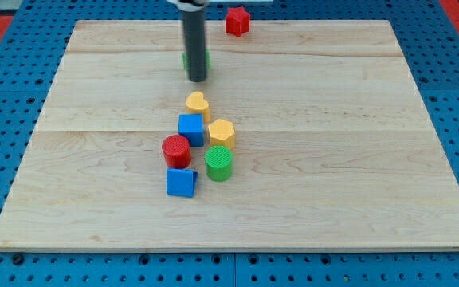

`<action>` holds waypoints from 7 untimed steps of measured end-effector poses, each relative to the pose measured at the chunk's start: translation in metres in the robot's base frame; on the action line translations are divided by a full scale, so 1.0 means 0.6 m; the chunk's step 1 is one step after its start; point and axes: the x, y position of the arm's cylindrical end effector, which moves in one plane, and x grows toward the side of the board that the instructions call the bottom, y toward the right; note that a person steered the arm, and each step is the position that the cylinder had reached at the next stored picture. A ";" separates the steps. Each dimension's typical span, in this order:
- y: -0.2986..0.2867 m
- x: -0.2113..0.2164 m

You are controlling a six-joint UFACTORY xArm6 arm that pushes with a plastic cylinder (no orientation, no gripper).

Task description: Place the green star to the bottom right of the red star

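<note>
The red star (237, 21) sits at the view's top edge of the wooden board, right of centre. The green star (206, 59) is mostly hidden behind my rod; only green slivers show at the rod's sides. My tip (198, 80) rests on the board at the green star's near side, touching or almost touching it. The green star lies to the lower left of the red star, about a block's width away.
A cluster stands mid-board below the tip: a yellow heart (197, 104), a blue cube (190, 129), a yellow hexagon (221, 132), a red cylinder (176, 150), a green cylinder (219, 163) and a blue triangle block (182, 182). Blue pegboard surrounds the board (373, 159).
</note>
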 end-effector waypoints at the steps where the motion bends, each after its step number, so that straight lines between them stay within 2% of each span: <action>1: -0.039 -0.013; 2: 0.011 -0.043; 3: 0.078 -0.103; 4: 0.071 -0.127; 6: 0.106 -0.093; 7: 0.127 -0.144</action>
